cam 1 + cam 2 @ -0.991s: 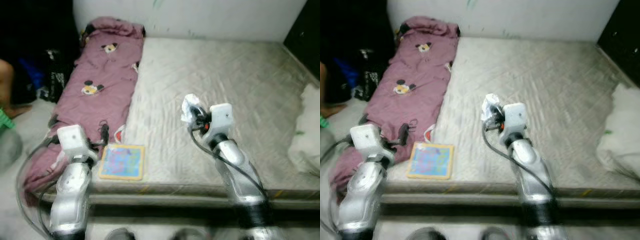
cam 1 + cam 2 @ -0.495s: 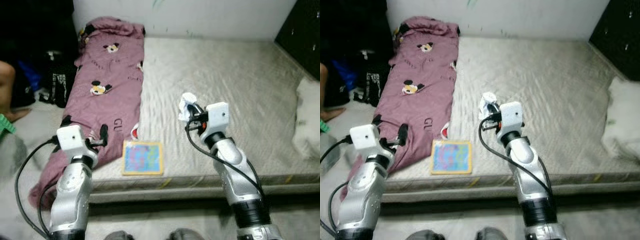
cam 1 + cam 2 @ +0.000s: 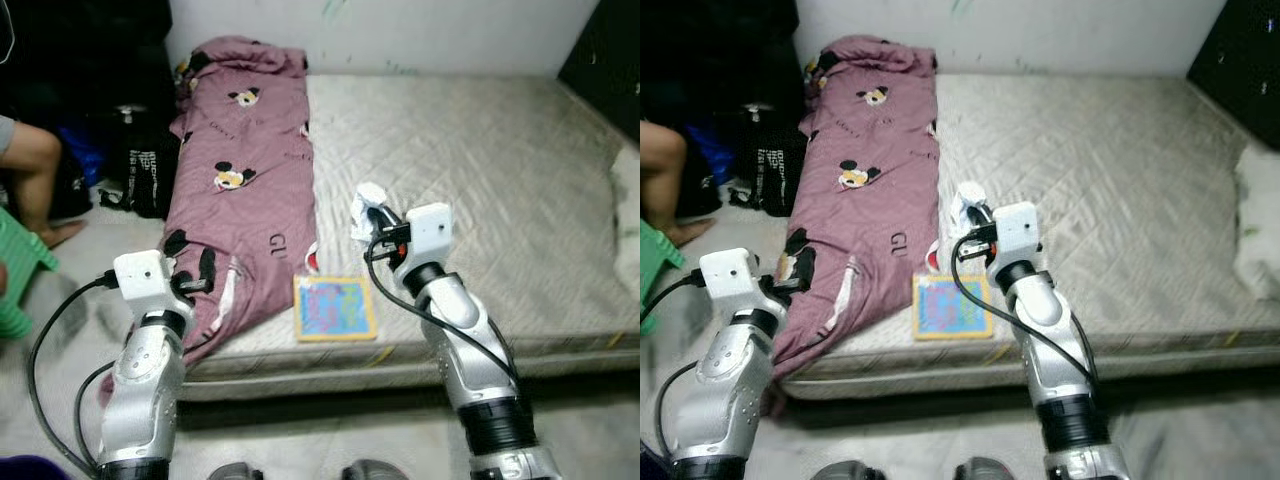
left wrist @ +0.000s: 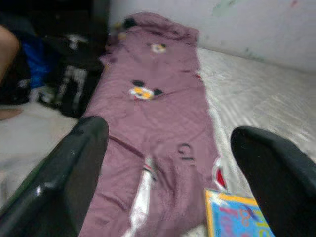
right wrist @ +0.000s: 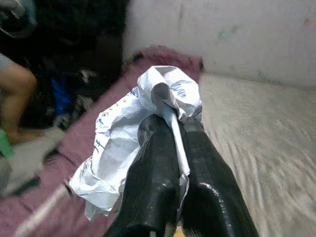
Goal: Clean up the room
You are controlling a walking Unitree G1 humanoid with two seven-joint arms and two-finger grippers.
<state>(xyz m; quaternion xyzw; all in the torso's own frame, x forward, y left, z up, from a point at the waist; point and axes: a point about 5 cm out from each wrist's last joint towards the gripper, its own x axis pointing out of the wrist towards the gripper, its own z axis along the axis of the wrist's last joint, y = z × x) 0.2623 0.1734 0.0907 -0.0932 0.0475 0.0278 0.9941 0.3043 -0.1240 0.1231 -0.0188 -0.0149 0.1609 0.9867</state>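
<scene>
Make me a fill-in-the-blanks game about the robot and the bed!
1. The right gripper is shut on a crumpled piece of ____.
2. The blanket with cartoon mice on it is coloured ____.
3. The colourful square book lies on the mattress near its ____ edge.
4. The left gripper has its fingers ____ and holds nothing.

Missing words: paper; pink; front; open
</scene>
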